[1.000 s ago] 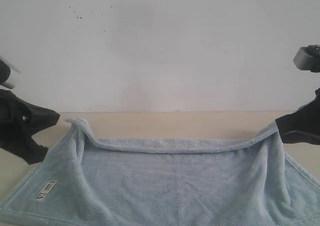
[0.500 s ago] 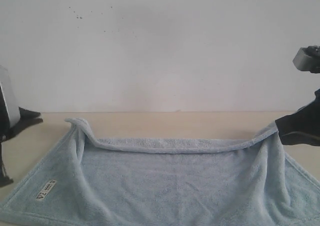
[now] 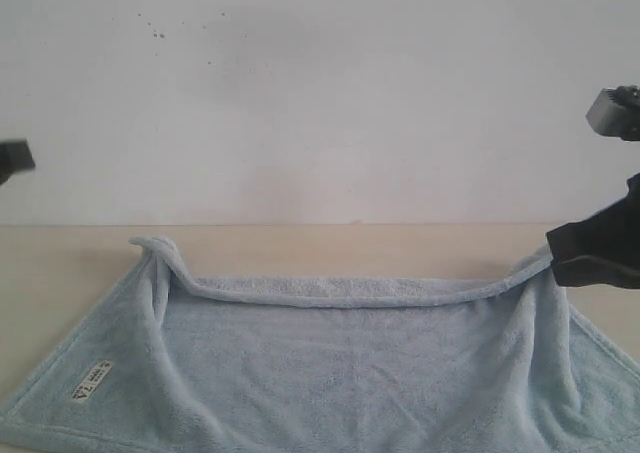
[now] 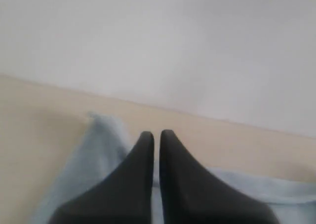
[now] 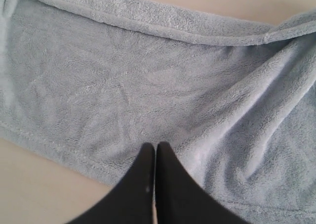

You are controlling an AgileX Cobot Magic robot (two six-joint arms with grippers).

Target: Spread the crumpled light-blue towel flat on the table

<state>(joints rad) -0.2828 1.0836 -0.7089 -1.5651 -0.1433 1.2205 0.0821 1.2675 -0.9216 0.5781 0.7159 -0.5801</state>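
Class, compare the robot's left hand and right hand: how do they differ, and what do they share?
The left hand faces the wall, the towel below it; the right hand points down at the towel. In the exterior view the right hand hovers well above the table, overlapping the towel's far right corner, while the left hand is barely, if at all, in frame. Both are black, shut and empty.

Robot test bench, lab-like rather than domestic. A bare, pale beige desk (image 3: 300, 241) stands against a plain white wall (image 3: 320, 93) (a few dark specks high up). One prop lies on it, a light-blue towel (image 3: 350, 373). The black right gripper (image 3: 552, 258) enters from the scene's edge. The left gripper (image 4: 156, 133) is filmed from its own wrist camera.
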